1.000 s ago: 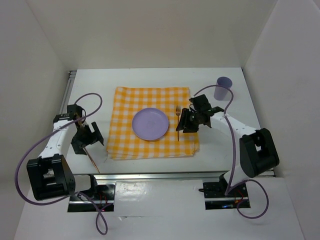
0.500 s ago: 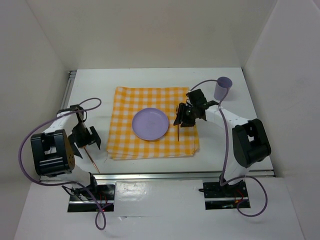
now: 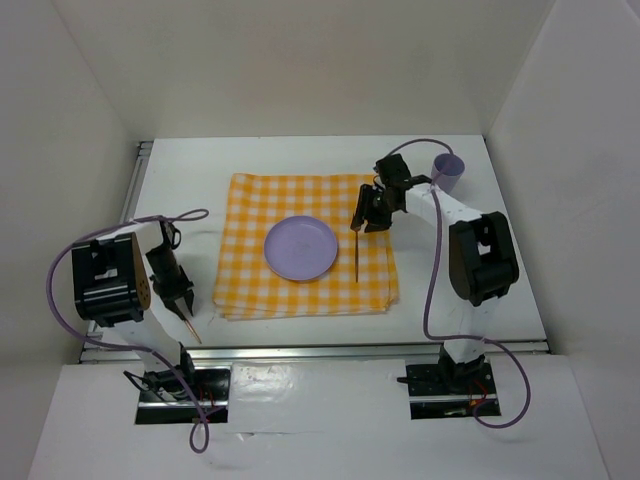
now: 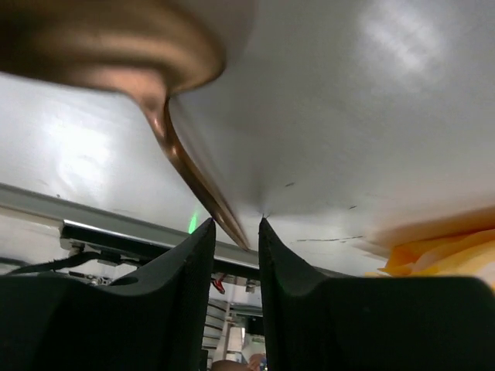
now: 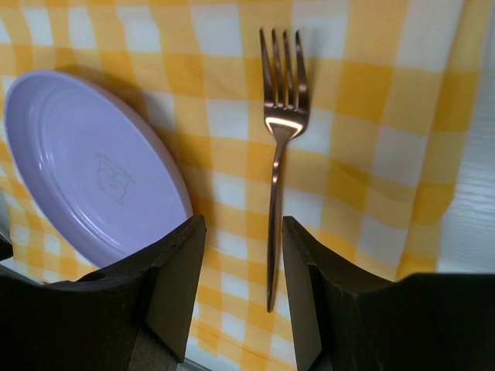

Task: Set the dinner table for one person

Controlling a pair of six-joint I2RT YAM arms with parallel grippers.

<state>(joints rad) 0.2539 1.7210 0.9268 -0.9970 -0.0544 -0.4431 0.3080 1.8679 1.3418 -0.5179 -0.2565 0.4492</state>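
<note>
A copper spoon (image 3: 188,325) lies on the white dinner table (image 3: 180,170), left of the checked cloth (image 3: 250,200). My left gripper (image 3: 180,298) is low over it. In the left wrist view the spoon's handle (image 4: 186,162) runs down between the narrowed fingers of that gripper (image 4: 234,224), with a gap still showing beside it. A copper fork (image 3: 356,255) rests on the cloth to the right of the purple plate (image 3: 300,248). My right gripper (image 3: 372,213) hovers open above the fork (image 5: 280,124), holding nothing (image 5: 241,224).
A purple cup (image 3: 447,173) stands upright at the back right, just beyond the right arm. A metal rail (image 3: 300,352) runs along the near edge, close to the spoon's handle end. White walls close in the table on three sides.
The left gripper has dropped onto the spoon and its jaws have narrowed around the handle. The right gripper has drawn back along the fork toward the far side.
</note>
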